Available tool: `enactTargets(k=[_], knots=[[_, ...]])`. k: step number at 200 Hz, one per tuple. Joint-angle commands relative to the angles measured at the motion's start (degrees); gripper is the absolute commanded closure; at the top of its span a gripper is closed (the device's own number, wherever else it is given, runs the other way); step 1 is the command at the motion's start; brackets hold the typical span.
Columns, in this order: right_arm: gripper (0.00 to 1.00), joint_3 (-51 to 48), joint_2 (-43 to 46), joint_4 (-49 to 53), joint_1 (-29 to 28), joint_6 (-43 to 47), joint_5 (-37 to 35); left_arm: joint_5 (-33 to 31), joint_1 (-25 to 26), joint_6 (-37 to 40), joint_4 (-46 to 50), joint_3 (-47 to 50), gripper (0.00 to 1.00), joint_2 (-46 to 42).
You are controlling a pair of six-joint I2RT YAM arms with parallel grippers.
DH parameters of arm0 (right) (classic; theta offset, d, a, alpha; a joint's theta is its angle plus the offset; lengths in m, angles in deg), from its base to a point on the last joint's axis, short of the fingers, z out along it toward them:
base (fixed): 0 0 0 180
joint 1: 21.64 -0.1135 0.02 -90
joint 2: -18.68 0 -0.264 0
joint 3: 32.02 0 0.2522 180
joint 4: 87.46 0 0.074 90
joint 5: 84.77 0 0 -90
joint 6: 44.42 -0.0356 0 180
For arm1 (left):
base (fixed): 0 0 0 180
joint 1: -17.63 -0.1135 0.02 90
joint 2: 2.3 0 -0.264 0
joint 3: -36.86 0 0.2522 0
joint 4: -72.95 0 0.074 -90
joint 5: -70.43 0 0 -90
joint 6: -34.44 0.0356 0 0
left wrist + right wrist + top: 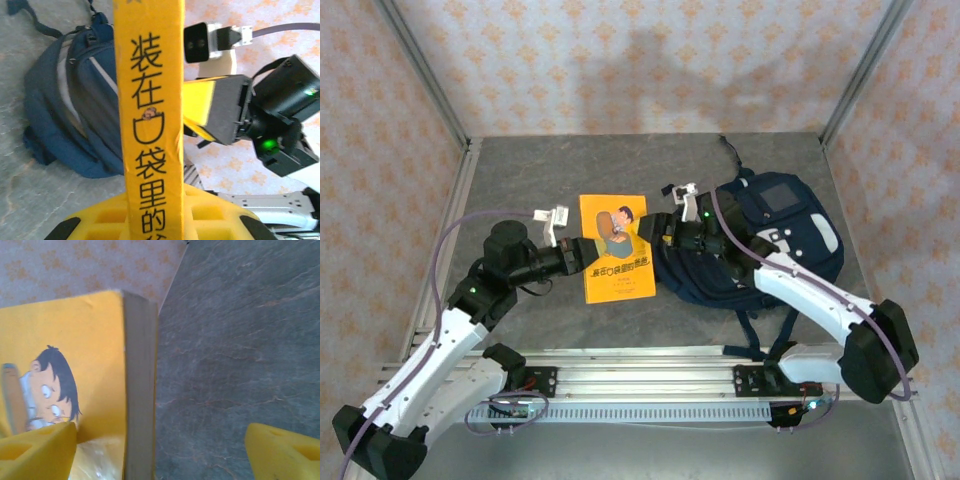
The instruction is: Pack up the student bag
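My left gripper (578, 252) is pinching the yellow book (615, 248), its cover reading "装在口袋里的". My right gripper (160, 447) is gaping wide at the book's other edge, gripping nothing. The student bag (780, 235) is lying just beside the book.

We see book (616, 247) cover: smooth yellow card, slight sheen; page edge matt paper. Backpack (815, 235): navy woven cloth, matt. Tabletop (540, 170): grey, stone-like, veined, matt. Gripper fingers (35, 450): dull yellow plastic. Rail (640, 362): bare ribbed metal.
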Motion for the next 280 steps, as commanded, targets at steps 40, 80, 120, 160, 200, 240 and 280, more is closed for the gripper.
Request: enactTargets(k=[40, 80, 120, 160, 200, 240, 280], knots=[[0.19, -5.94, 2.93, -15.40, 0.13, -6.64, 15.21, 7.39, 0.09, -3.01, -12.28, -1.81, 1.00, -2.75], [0.19, -10.52, 1.46, -39.24, 0.17, -23.22, 21.09, 7.90, 0.05, -3.29, -13.59, -1.49, 1.00, -2.22], [0.35, -13.92, -4.14, -66.18, 0.13, -40.53, 21.73, 8.72, 0.09, -3.73, -14.89, -1.41, 1.00, -1.61], [0.71, -14.37, -6.93, -74.64, 0.13, -45.53, 21.64, 9.40, 0.09, -3.31, -14.30, -1.30, 1.00, -1.52], [1.00, -14.77, -4.26, -69.64, 0.51, -41.13, 19.02, 6.58, 0.08, -0.66, -8.29, -2.41, 0.84, -1.01], [1.00, -16.52, 8.87, -41.15, 1.45, -27.25, 0.60, -1.40, 0.00, -4.86, -8.11, -0.18, 0.31, -2.85], [1.00, -20.42, 16.13, -37.41, 1.45, -31.23, -20.41, -8.37, 0.16, -18.59, -19.91, 7.11, 0.18, -3.81]])
